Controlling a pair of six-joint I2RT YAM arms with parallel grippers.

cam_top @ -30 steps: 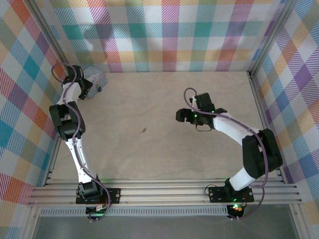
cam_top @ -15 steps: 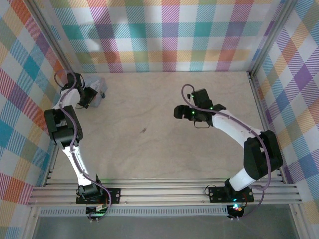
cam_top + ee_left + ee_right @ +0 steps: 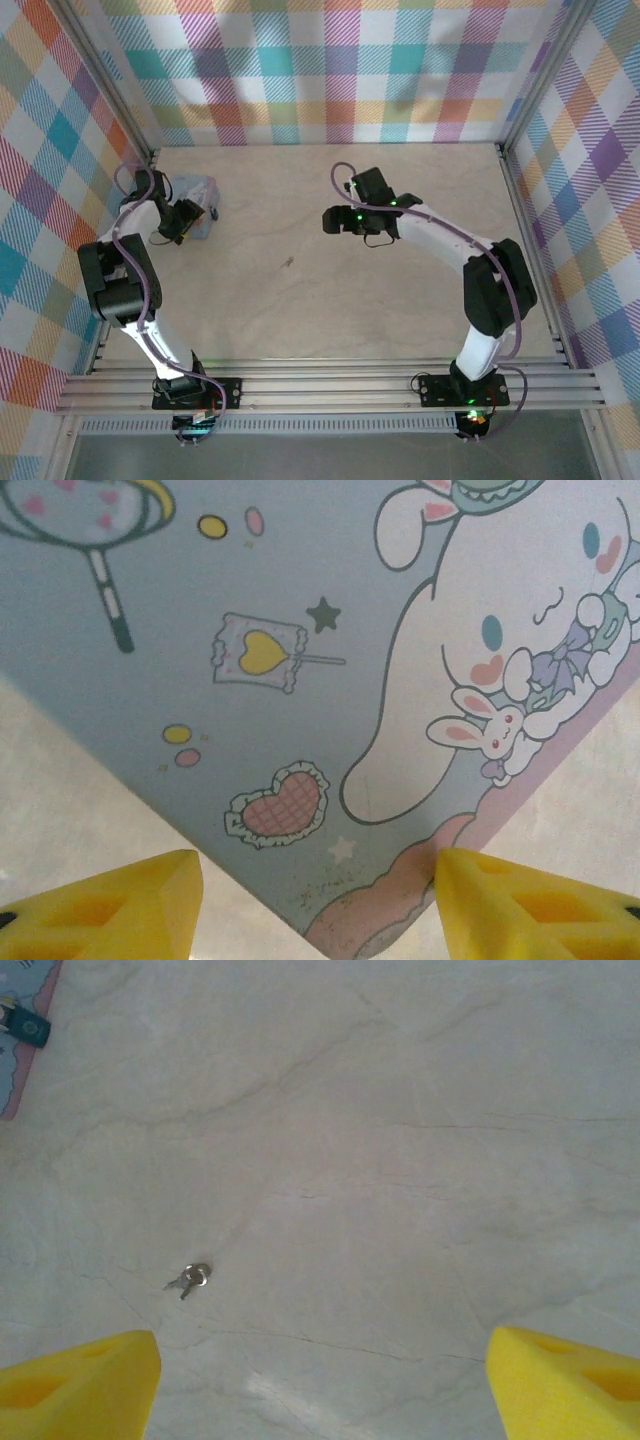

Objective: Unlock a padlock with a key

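while left gripper (image 3: 318, 905), clamped on box (image 3: 330, 680), came nearer; right gripper (image 3: 322, 1385) moved left, jaws apart, above key (image 3: 188, 1279)

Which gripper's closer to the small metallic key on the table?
Right. The right gripper hovers open just beyond and right of the tiny dark metallic key; the left gripper is farther off to its left, at the pale blue-grey box.

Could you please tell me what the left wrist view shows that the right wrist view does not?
Left wrist: the box's cartoon print up close, its corner between the left gripper's yellow tips. Right wrist: the key lying on the table, and the open right gripper holding nothing. Both: the box, just an edge with its dark blue padlock in the right wrist view, and pale table.
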